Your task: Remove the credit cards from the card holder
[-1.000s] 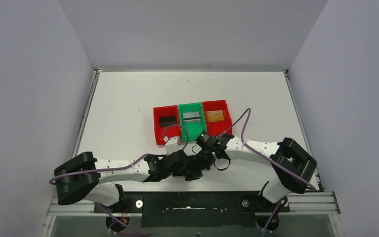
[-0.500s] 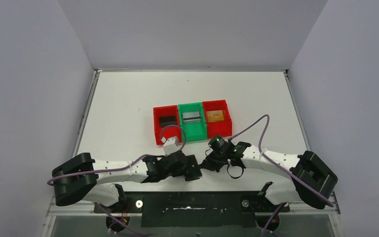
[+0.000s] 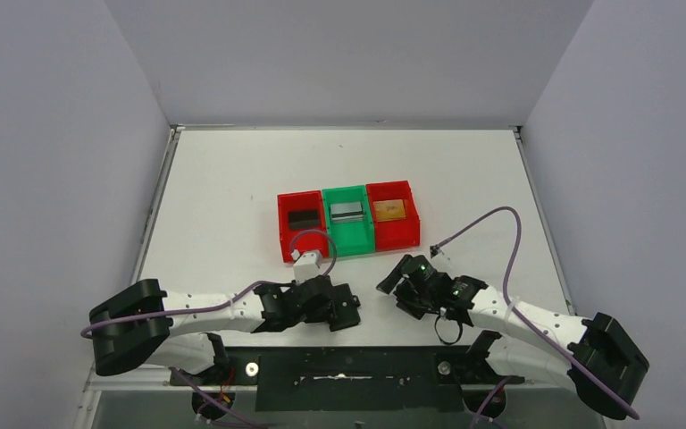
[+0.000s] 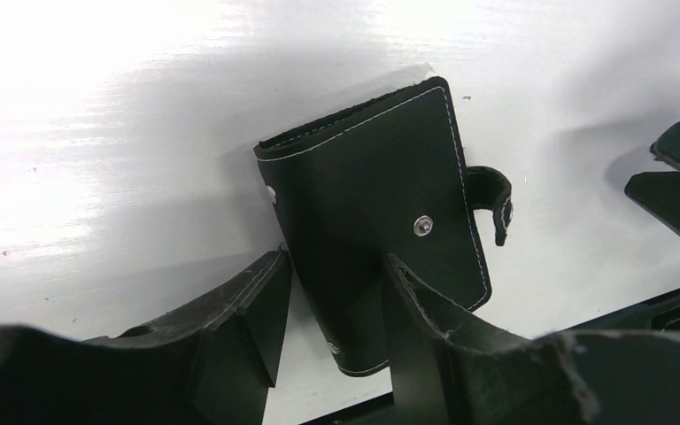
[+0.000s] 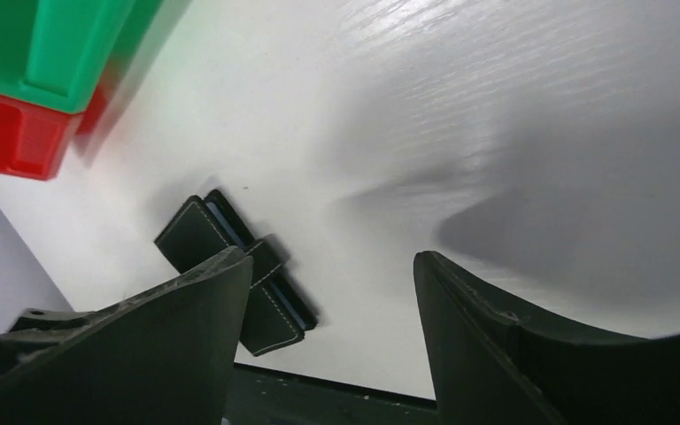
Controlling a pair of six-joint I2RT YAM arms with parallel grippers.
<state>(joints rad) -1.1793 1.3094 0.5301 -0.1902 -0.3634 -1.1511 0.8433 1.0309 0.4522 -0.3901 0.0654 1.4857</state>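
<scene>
The card holder (image 4: 372, 204) lies folded shut and flat on the white table, its snap tab sticking out to the right. My left gripper (image 4: 336, 261) is open and straddles its near end; there is a gap at the left finger, while the right finger overlaps the leather. My right gripper (image 5: 332, 258) is open and empty, off to the right of the card holder (image 5: 190, 237). The credit cards lie in the bins: a black one (image 3: 303, 219), a silver-grey one (image 3: 347, 212) and a gold one (image 3: 390, 209). From above, the left gripper (image 3: 350, 308) partly hides the holder and the right gripper (image 3: 391, 288) sits beside it.
A row of three joined bins, red (image 3: 288, 234), green (image 3: 350, 241) and red (image 3: 406, 234), stands mid-table just beyond both grippers. The table's black front rail (image 3: 348, 366) runs right in front of the card holder. Grey walls enclose the table on three sides.
The right gripper has opened and drawn back to the right, away from the left one. The left gripper has widened its jaws and the card holder now rests on the table.
</scene>
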